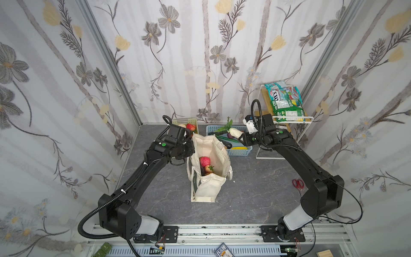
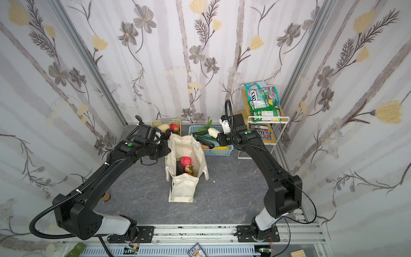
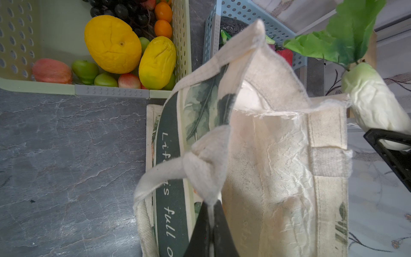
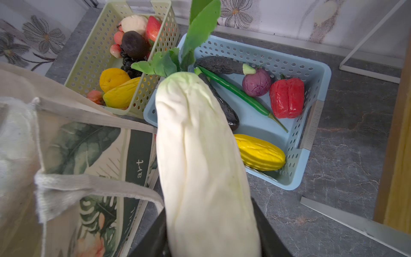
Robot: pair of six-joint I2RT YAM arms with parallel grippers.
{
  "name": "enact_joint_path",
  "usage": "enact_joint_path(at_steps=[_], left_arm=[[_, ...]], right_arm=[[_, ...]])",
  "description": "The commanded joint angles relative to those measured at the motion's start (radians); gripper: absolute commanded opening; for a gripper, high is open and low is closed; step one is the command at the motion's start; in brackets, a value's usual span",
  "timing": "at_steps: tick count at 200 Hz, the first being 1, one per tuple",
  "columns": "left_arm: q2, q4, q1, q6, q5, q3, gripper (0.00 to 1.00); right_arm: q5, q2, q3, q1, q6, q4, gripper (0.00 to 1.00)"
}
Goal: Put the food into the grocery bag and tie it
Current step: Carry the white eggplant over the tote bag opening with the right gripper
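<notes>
The cream grocery bag (image 1: 209, 178) (image 2: 184, 189) stands open mid-table. Inside it lie a red fruit (image 1: 204, 160), a strawberry-like fruit (image 1: 209, 168) and a dark aubergine (image 2: 179, 168). My left gripper (image 1: 190, 148) (image 3: 212, 205) is shut on a pinch of the bag's rim fabric (image 3: 209, 169) on its left side. My right gripper (image 1: 241, 136) (image 4: 209, 213) is shut on a long white radish (image 4: 200, 155) (image 1: 235, 132) with green leaves. The radish hangs above the blue basket, just right of the bag's far corner.
A pale green basket (image 1: 178, 122) (image 3: 111, 92) of toy fruit stands behind the bag. Next to it a blue basket (image 1: 240, 152) (image 4: 311, 124) holds vegetables. A white wire shelf (image 1: 293, 116) at the back right carries snack packets (image 1: 287, 102). Red scissors (image 1: 298, 184) lie at the right.
</notes>
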Motion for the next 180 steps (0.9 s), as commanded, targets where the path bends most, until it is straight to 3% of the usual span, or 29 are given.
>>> enact_joint_path(at_steps=[1,127,180], left_arm=[[0.008,0.011,-0.003,0.001,0.011,0.015,0.0],[0.041,0.011,-0.007,0.009,0.036,0.052,0.0],[0.043,0.008,-0.013,0.008,0.036,0.06,0.0]], right_arm=[[-0.03,-0.029,0.009,0.007,0.007,0.019,0.45],[-0.162,-0.194,-0.053,0.097,0.064,0.024,0.46],[-0.151,-0.23,-0.09,0.163,0.118,0.009,0.46]])
